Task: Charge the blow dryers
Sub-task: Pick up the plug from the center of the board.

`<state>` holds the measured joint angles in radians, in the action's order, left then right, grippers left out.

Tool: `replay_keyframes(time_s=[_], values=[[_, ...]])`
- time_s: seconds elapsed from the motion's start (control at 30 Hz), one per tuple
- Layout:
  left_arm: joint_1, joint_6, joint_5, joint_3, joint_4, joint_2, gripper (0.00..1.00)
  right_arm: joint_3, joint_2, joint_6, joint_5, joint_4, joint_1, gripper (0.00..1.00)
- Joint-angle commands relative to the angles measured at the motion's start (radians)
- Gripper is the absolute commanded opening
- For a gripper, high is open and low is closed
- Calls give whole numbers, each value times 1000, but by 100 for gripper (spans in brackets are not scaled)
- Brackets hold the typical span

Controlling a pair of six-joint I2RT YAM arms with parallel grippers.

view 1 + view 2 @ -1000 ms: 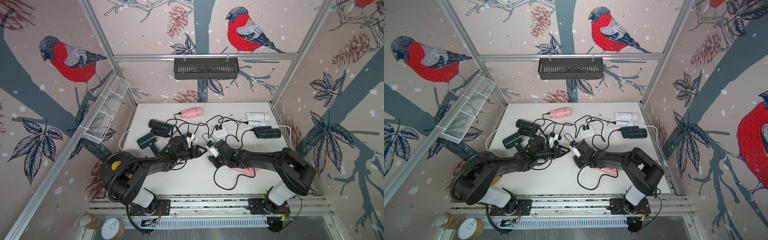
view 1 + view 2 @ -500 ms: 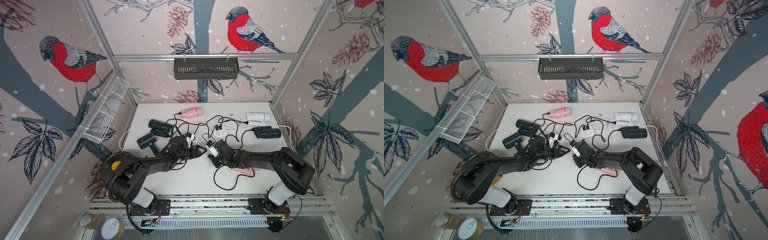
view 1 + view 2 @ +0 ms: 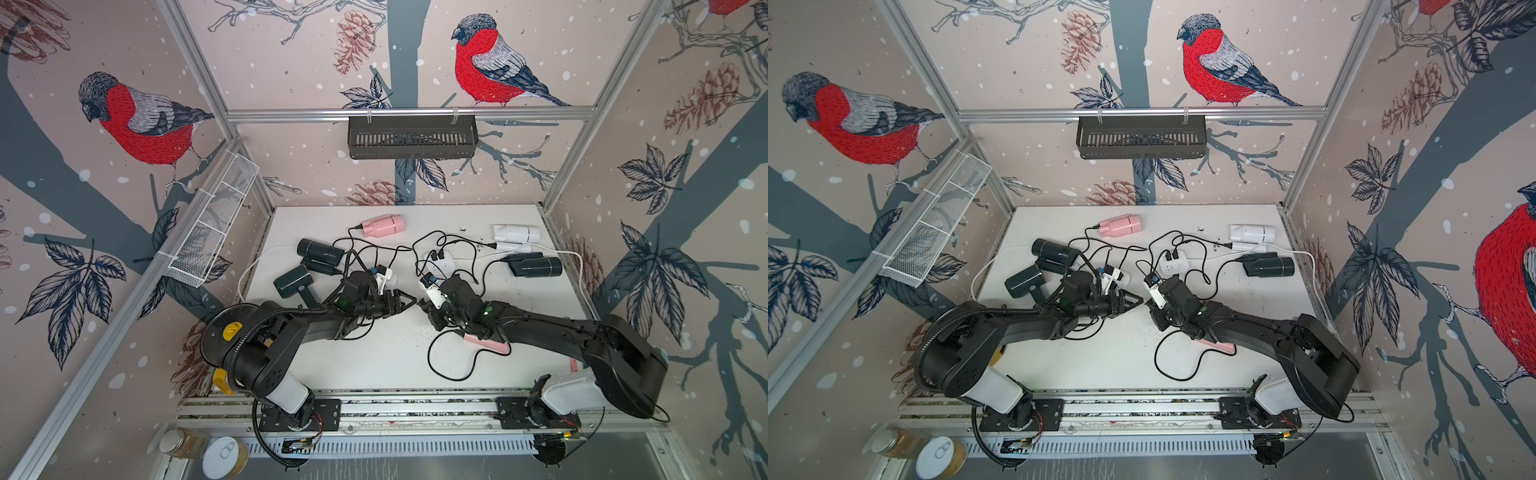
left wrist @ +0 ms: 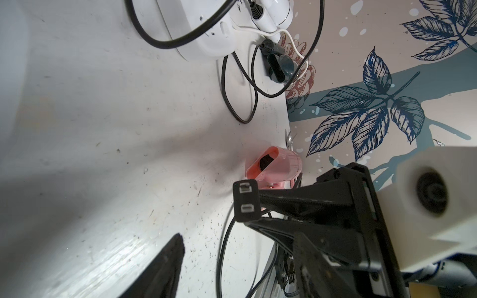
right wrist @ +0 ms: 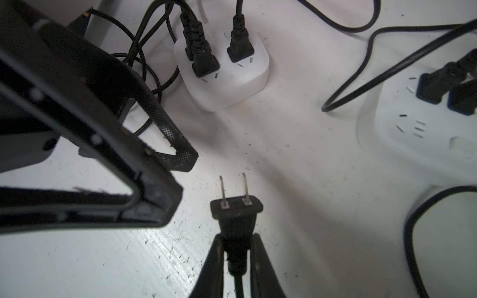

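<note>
At the left of the worktop [image 3: 374,365] we see two dark blow dryers lying close together, the farther dark dryer [image 3: 320,251] and the nearer dark dryer [image 3: 293,281]. The far pink dryer [image 3: 380,225] lies behind them toward the back wall. Three plugs sit in the left power strip [image 5: 224,67].

The left arm [image 3: 299,328] reaches to the worktop's middle, where the left jaws stand wide and hold nothing. Just to their right, almost tip to tip, the right jaws are pinched narrow on a black plug [image 5: 236,209]. Its two prongs are bare and point toward the strips. The right power strip [image 5: 418,123] carries two plugs and shows free slots.

Under the right arm [image 3: 552,328] lies the near pink dryer [image 3: 488,344], its cord [image 3: 455,379] looping on the worktop. Farther right lie the white dryer [image 3: 517,233] and the right dark dryer [image 3: 536,266], just beside each other.
</note>
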<state>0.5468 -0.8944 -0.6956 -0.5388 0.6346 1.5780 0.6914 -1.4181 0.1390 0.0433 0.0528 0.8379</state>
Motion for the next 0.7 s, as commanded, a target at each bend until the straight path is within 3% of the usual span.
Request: replay_keyframes(time_s=[0.0, 0.23, 0.53, 0.67], values=[[2, -52, -53, -10, 114, 21, 65, 1, 15, 13, 9, -8, 3, 15], [23, -84, -61, -53, 135, 76, 60, 8, 10, 4, -11, -11, 27, 15], [30, -141, -77, -61, 189, 136, 38, 2, 13, 2, -63, -12, 52, 14], [33, -142, -79, -72, 191, 145, 35, 2, 8, -1, -69, -11, 56, 14]])
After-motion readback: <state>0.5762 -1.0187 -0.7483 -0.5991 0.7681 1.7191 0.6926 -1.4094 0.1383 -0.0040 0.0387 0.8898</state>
